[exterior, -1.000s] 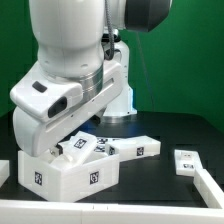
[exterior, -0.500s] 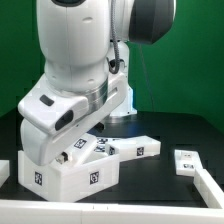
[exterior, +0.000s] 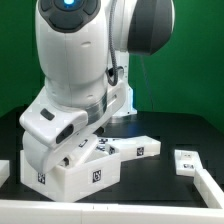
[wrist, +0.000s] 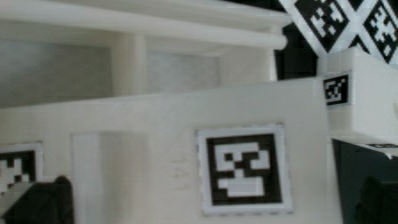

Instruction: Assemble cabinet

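Observation:
The cabinet box (exterior: 70, 172), white with black-and-white tags on its front, lies on the black table at the exterior view's left. A white tagged panel (exterior: 135, 150) lies against its far right side. The arm's wrist hangs tilted right over the box and hides the fingers in the exterior view. In the wrist view another tagged white panel, leaning in the open box, fills the lower part of the picture. My gripper (wrist: 205, 202) straddles that panel with its jaws wide apart. One dark fingertip (wrist: 43, 200) shows at the panel's edge. I see no squeeze on the panel.
A small white tagged part (exterior: 186, 162) lies on the table at the exterior view's right, and another white piece (exterior: 212, 186) sits at the right edge. A white piece (exterior: 4, 172) shows at the left edge. A white rail (exterior: 100, 215) runs along the front.
The arm has swung and leaned further over the box, with its upper body shifting to the exterior view's right. The box has shifted slightly to the right, and the panel beyond it has not moved.

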You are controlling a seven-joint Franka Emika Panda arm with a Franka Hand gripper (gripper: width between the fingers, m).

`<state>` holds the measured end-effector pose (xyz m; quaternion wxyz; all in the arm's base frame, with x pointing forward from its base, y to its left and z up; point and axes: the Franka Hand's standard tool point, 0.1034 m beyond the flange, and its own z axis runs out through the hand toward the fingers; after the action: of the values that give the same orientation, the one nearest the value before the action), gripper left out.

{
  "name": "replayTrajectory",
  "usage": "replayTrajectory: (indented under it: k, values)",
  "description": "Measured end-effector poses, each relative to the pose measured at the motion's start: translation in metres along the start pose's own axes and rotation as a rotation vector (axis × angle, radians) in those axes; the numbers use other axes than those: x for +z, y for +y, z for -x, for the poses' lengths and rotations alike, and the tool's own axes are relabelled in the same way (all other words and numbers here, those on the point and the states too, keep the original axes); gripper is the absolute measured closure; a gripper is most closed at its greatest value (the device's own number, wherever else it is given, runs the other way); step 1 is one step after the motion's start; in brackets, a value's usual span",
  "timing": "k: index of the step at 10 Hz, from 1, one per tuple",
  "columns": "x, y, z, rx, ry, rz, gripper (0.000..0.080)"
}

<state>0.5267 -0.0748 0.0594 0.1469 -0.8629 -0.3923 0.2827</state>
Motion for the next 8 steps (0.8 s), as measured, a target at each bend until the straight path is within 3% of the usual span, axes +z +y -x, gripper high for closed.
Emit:
replayTrajectory:
  k: [1,2,3,5,6,8]
  values:
    - [0.0,0.0,0.0,0.0,0.0,-0.001,0.0003]
    - [-0.001,-0.005,0.002,0.008,-0.015,-0.023,0.0003]
    - [-0.008,-0.013,0.008,0.022,-0.053,-0.074,0.0003]
    - [-0.015,-0.011,0.013,0.029,-0.081,-0.121,0.0003]
    - [-0.014,-0.01,0.015,0.03,-0.086,-0.132,0.0003]
    - [-0.011,-0.005,0.015,0.024,-0.074,-0.122,0.0003]
